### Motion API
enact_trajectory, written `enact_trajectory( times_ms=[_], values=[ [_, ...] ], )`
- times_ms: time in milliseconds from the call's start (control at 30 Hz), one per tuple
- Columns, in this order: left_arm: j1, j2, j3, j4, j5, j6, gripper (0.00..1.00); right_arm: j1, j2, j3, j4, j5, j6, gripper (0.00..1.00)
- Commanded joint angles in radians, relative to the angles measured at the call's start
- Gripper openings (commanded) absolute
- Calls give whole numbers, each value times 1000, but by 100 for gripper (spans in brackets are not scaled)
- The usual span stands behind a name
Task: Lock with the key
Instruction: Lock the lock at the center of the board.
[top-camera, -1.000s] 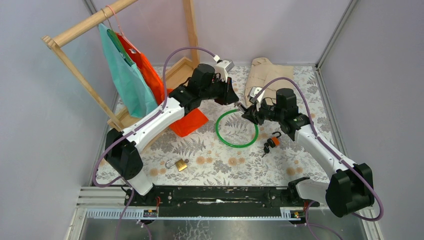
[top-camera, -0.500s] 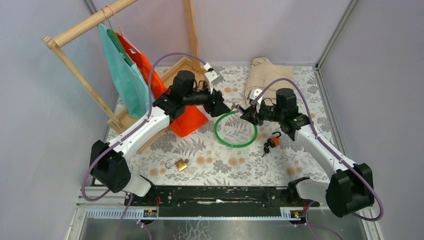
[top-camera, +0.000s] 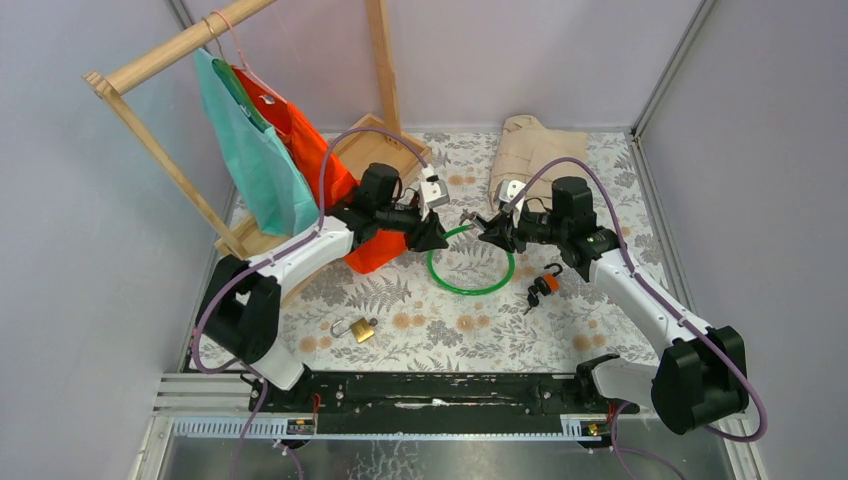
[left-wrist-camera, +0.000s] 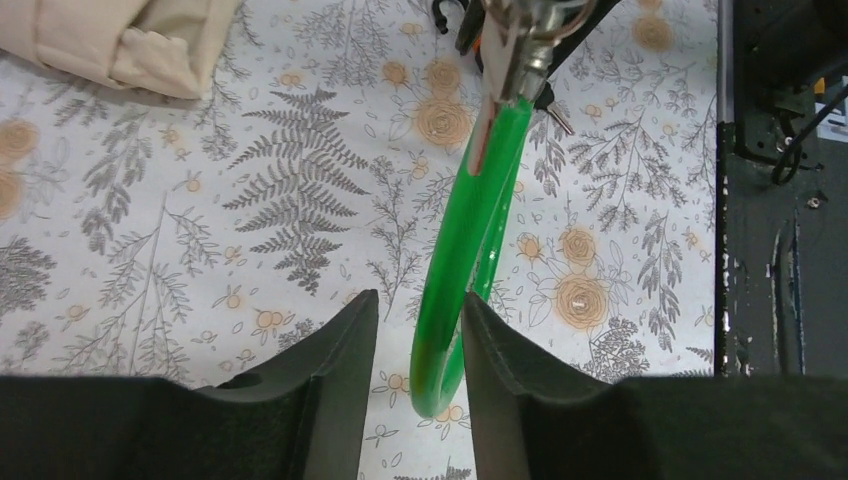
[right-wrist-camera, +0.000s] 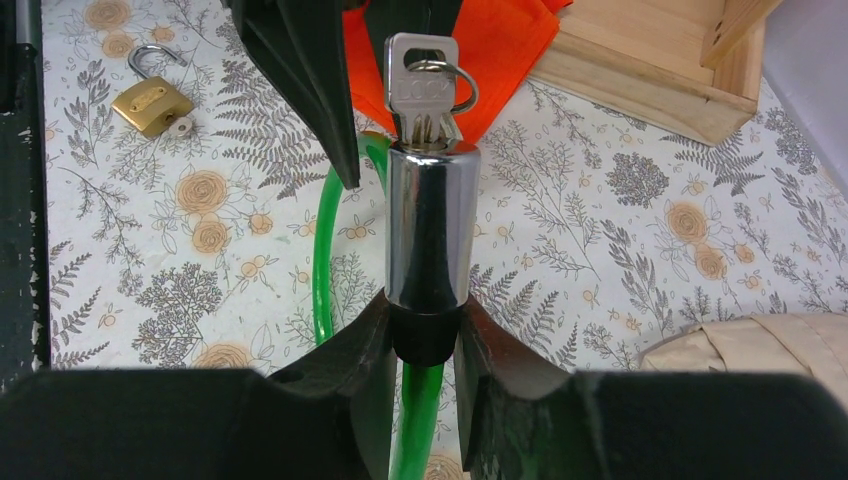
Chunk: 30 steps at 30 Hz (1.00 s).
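Right wrist view showed my right gripper (right-wrist-camera: 422, 335) clamped on the chrome lock barrel (right-wrist-camera: 432, 225), upright above the table with the key (right-wrist-camera: 420, 85) on top, I think to steady it for turning, while the left gripper (left-wrist-camera: 418, 310) had narrow fingers astride the green cable (left-wrist-camera: 472, 215), not pinching it.

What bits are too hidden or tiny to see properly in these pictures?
- Blade of the key: in the right wrist view it is buried in the chrome lock barrel, which the right end effector holds.
- Keys on the orange padlock: too small to count in the top view.
- Keyhole of the brass padlock: too small in the top view.
- Beige cloth: cut off by the frame edge in the right wrist view.
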Motion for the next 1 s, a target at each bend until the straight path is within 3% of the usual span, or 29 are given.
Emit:
enact_trajectory(
  times_ms=[0, 200, 267, 567, 800, 967],
  values=[
    [-1, 39, 46, 32, 88, 66, 39, 6, 8, 19, 0, -40, -9, 0],
    [-14, 50, 37, 107, 113, -19, 6, 6, 28, 15, 17, -57, 10, 0],
    [-31, 43, 23, 156, 113, -56, 0, 7, 38, 12, 36, -70, 36, 0],
    [-105, 37, 44, 223, 61, -111, 0, 35, 60, 18, 55, -38, 55, 0],
    [-105, -12, 31, 143, -70, 74, 0, 36, 55, 60, 62, 0, 18, 0],
    [-105, -45, 23, 92, -137, 188, 0, 36, 80, 142, -42, -10, -155, 0]
  ],
)
